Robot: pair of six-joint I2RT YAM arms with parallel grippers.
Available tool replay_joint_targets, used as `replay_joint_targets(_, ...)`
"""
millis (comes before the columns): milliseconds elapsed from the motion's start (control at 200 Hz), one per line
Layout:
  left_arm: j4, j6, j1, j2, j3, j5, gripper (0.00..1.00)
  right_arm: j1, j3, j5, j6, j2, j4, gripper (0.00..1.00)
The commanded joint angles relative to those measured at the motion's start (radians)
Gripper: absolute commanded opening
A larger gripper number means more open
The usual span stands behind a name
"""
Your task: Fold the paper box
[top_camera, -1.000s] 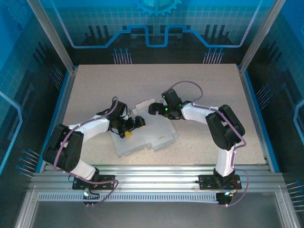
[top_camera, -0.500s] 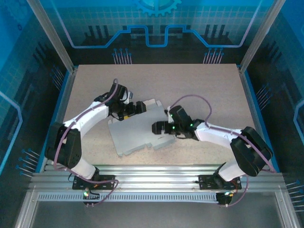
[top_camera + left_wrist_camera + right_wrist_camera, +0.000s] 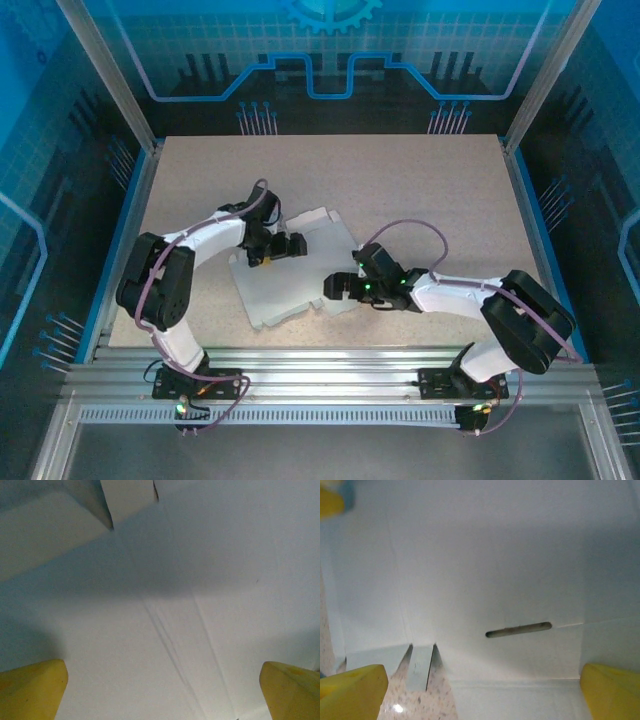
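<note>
The paper box (image 3: pixel 283 292) lies as a flat die-cut sheet, white-grey face up, on the table (image 3: pixel 420 190), left of centre and towards the near edge. In the left wrist view, crease lines run across its surface. The right wrist view shows a narrow slot (image 3: pixel 518 629) and a small tab (image 3: pixel 421 665) at the sheet's edge, with speckled tabletop just beyond.

The left gripper (image 3: pixel 296 245) is positioned over the far part of the sheet. Its jaws are spread wide, with flat card between the yellow fingertips (image 3: pixel 31 689), and it holds nothing.

The right gripper (image 3: pixel 330 288) is at the sheet's near right edge. Its jaws are likewise spread wide and it grasps nothing.

Whether either gripper's fingertips touch the card cannot be determined.
</note>
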Motion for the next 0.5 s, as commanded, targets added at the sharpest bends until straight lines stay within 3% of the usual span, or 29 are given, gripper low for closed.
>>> replay_joint_targets(0,0.04,-0.089,-0.025,-0.037,-0.088,0.083,0.99,-0.068,-0.009,0.017,0.004,0.044,0.026,1.0)
replay_joint_targets(245,0.239,-0.316,-0.115,-0.178,-0.267,0.157,0.99,-0.2,0.172,-0.015,-0.149,0.184,-0.04,1.0)
replay_joint_targets(395,0.511,-0.503,-0.198,-0.216,-0.37,0.209,0.99,-0.224,0.32,-0.041,-0.189,0.274,-0.043,1.0)
replay_joint_targets(495,0.561,-0.518,-0.228,-0.221,-0.37,0.204,0.99,-0.224,0.408,-0.079,-0.222,0.308,-0.044,1.0)
